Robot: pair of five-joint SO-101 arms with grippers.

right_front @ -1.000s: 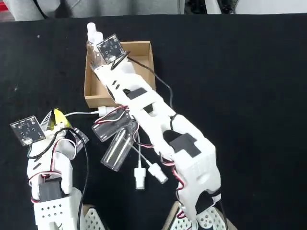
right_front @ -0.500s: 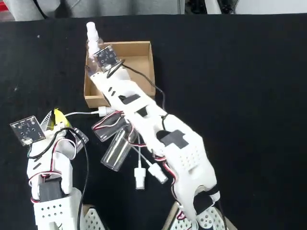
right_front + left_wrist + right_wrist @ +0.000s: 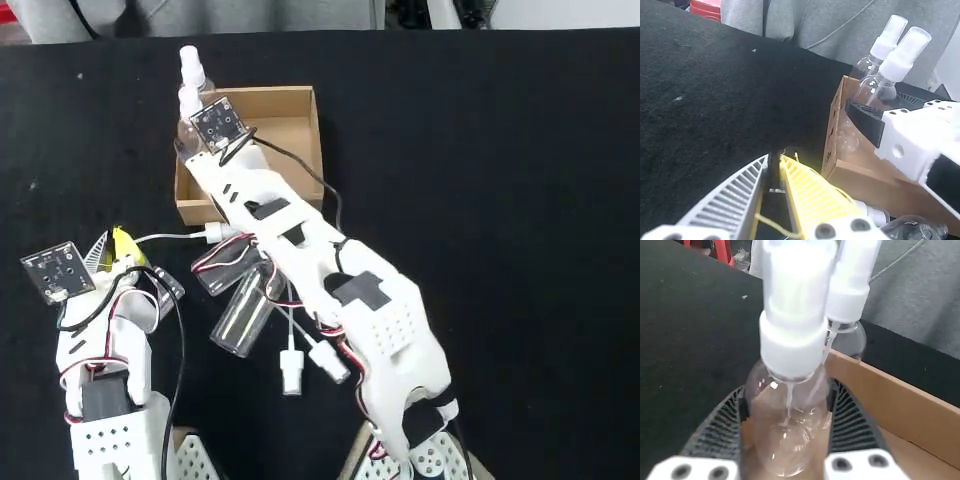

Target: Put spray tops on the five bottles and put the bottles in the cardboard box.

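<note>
**Step in hand (judged):** setting a capped bottle into the box.

- **Right tool** (image 3: pixel 787 397): clamped round the belly of an upright bottle (image 3: pixel 790 340) with its spray top on.
- **Bottle's place:** the box's (image 3: pixel 316 130) far-left corner, just beside a second capped bottle (image 3: pixel 852 290). Whether its base rests on the box floor cannot be told.
- **Method advised:**
  - Lower it straight, without tilt, until the base bears on the cardboard.
  - Part the fingers only a little, since the neighbour is close and a wide opening could tip it.
  - Lift straight up, clear of both tops, before swinging away.
- **Risk:** the light plastic may cling to a pad and topple on release.

**Right arm:** stretched on a diagonal from the counter's (image 3: pixel 500 200) near edge to the box, with the wrist above the box's left wall.

**Left arm:** folded at the near-left corner. The left tool (image 3: pixel 774 175) is narrow, its fingers all but touching, holding nothing, and points straight away to the far side, left of the box.

**Awaiting:** two open bottles (image 3: pixel 245 310) lying between the arms, and loose tops (image 3: pixel 291 372) towards the near edge.
</note>
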